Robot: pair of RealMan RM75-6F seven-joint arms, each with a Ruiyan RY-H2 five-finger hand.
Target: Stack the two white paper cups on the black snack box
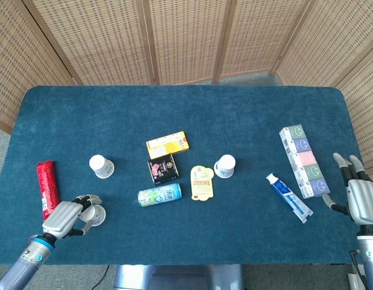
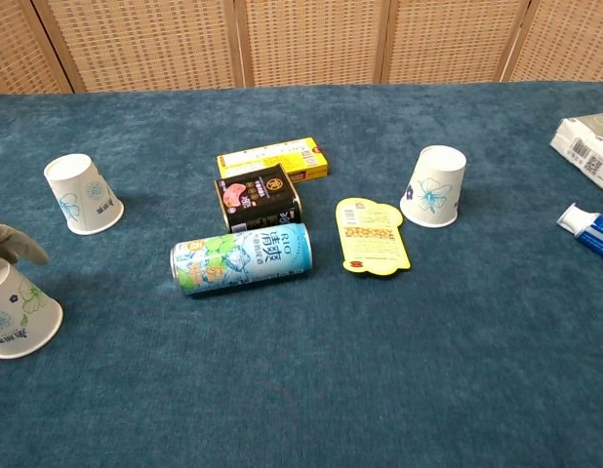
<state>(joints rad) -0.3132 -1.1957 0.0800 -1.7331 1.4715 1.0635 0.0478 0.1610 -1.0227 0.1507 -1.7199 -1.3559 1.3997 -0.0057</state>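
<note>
The black snack box lies mid-table. Three white paper cups stand upside down: one to its left, one to its right, and a third near the front left edge. My left hand has its fingers curled around both sides of that third cup, which still rests on the cloth; the chest view shows only one fingertip above the cup. At the table's right edge my right hand holds nothing, its fingers apart.
A yellow box lies just behind the snack box. In front of it are a drink can on its side and a yellow packet. A toothpaste tube and a long carton sit right, a red packet far left.
</note>
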